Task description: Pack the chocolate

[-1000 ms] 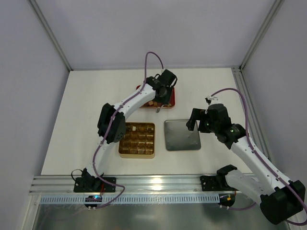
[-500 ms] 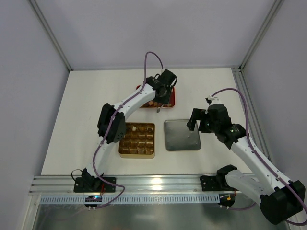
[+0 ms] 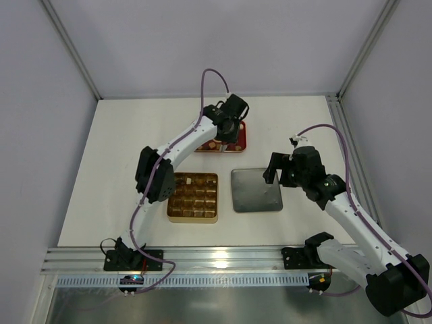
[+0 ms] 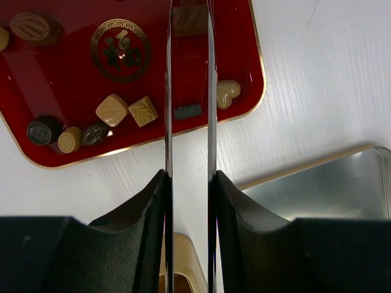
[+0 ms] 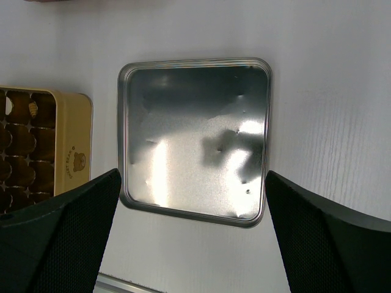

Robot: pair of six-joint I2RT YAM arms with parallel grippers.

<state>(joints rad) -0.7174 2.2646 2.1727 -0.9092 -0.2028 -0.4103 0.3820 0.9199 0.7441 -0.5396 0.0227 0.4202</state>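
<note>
The white desk (image 3: 135, 169) stands inside pale walls (image 3: 202, 47) with slanting metal posts (image 3: 71, 50) at the back corners.

In the left wrist view the left gripper (image 4: 189, 9) runs up the middle of the frame, its two thin blades parallel and close together. A square brown chocolate (image 4: 189, 21) fills the gap between them at the top edge. I cannot tell whether the blades pinch it or only flank it. Lower in the same gap lies a small dark ridged piece (image 4: 187, 111).

Both pieces are on the red tray (image 4: 67, 73), which takes up the upper left of that frame and bears a round gold emblem (image 4: 120, 41). More loose chocolate pieces dot it:
- a cream one (image 4: 228, 93) just right of the blades
- two tan squares (image 4: 112, 110) just left of them
- three small round ones (image 4: 43, 130) near the lower left rim
- a brown oval (image 4: 33, 27) at the upper left

From overhead the tray sits at upper centre. The gold gridded box (image 3: 192, 217) lies below it, and the silver lid (image 3: 256, 196) is just right of the box.

The right gripper (image 5: 193, 173) hangs over that lid, jaws spread wide and holding nothing.
</note>
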